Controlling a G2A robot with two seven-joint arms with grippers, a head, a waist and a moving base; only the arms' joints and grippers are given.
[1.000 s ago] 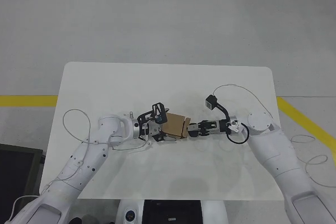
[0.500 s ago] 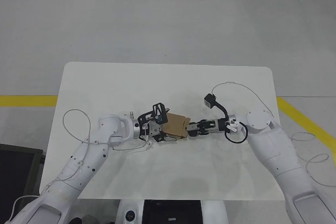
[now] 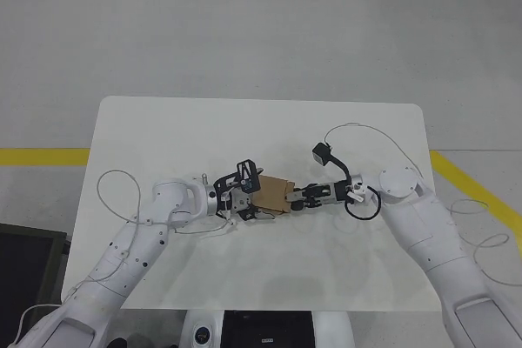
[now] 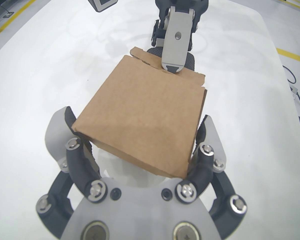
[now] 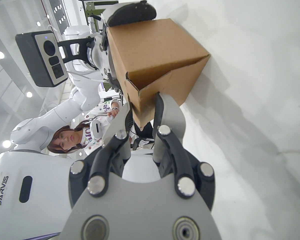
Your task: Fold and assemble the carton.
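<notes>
Holding entry, one item: brown corrugated cardboard carton (image 3: 272, 195), partly erected into a box-shaped sleeve. It is held up over the middle of the white rectangular counter (image 3: 157, 122), between the two arms. The wrist views suggest its lower edge is clear of the surface. Left end effector (image 4: 135, 136): wide open around the carton end nearest its own arm, one pad (image 4: 72, 123) at each opposite side wall. This is judged to be a loose support for the sleeve while the far end is worked. Right end effector (image 5: 143, 108): clenched on the cardboard at the open end, one finger above and one below a projecting flap edge. This is judged to be the working grip for turning that flap inward. Step in hand: closing the open end; the flaps there are not yet tucked. Surroundings: a thin white cable loop (image 3: 113, 170) lies on the counter beside the left arm. A second thin white cable (image 3: 365, 130) arcs above the right arm, next to its black wrist camera module (image 3: 320, 155). All three are well apart from the carton. A yellow floor stripe (image 3: 35, 157) runs beyond the counter. Obstruction: chiefly the right end effector itself, which sits in the mouth of the opening that the flap must cross.
</notes>
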